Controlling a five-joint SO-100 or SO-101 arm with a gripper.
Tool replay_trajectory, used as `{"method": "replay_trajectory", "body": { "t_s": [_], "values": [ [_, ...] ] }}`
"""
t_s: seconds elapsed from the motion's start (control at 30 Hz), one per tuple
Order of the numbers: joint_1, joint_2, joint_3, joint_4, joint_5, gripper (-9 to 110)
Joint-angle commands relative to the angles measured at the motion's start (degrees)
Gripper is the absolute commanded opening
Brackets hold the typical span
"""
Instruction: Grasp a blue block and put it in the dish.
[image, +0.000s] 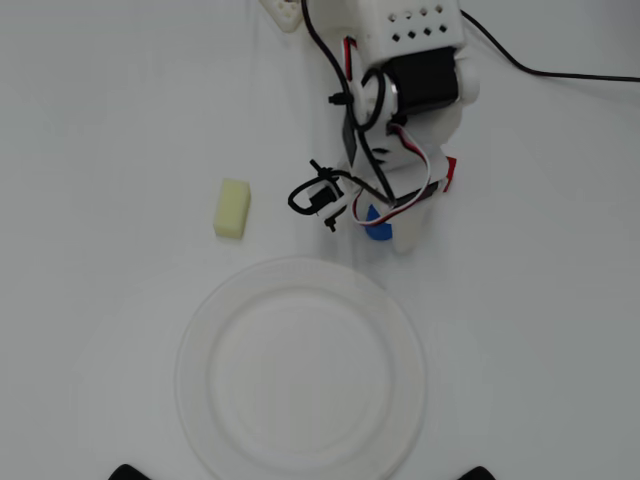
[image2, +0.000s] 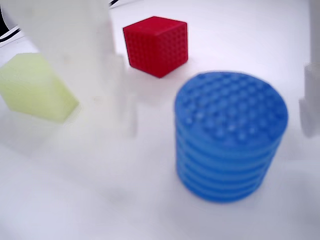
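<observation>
Open desk between me and the dish, with clutter only behind the block.

In the wrist view I see the blue block (image2: 231, 135) standing between the fingers (image2: 75, 65) with a gap on each side; the red cube (image2: 157, 45) sits beyond it, apart, and a pale yellow block (image2: 35, 87) lies off to the left behind the near finger. From overhead, bare desk (image: 520, 300) separates the block from the dish (image: 300, 368), whose rim lies near; a second yellow block (image: 232, 208) lies well left.
</observation>
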Motion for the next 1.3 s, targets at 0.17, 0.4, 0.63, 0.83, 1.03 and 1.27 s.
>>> {"method": "replay_trajectory", "body": {
  "t_s": [0.17, 0.4, 0.63, 0.83, 1.03, 1.27],
  "values": [
    [0.4, -0.4, -3.5, -0.4, -0.7, 20],
    [0.4, 0.1, -3.4, -0.4, -0.2, 2],
    [1.2, 12.6, 0.4, -0.4, -0.2, 0],
    [6.1, 28.0, 1.9, -1.0, -4.0, 0],
    [14.5, 27.3, 1.1, -12.0, -8.4, 0],
    [17.8, 5.3, -14.4, -12.7, -6.4, 0]
  ]
}}
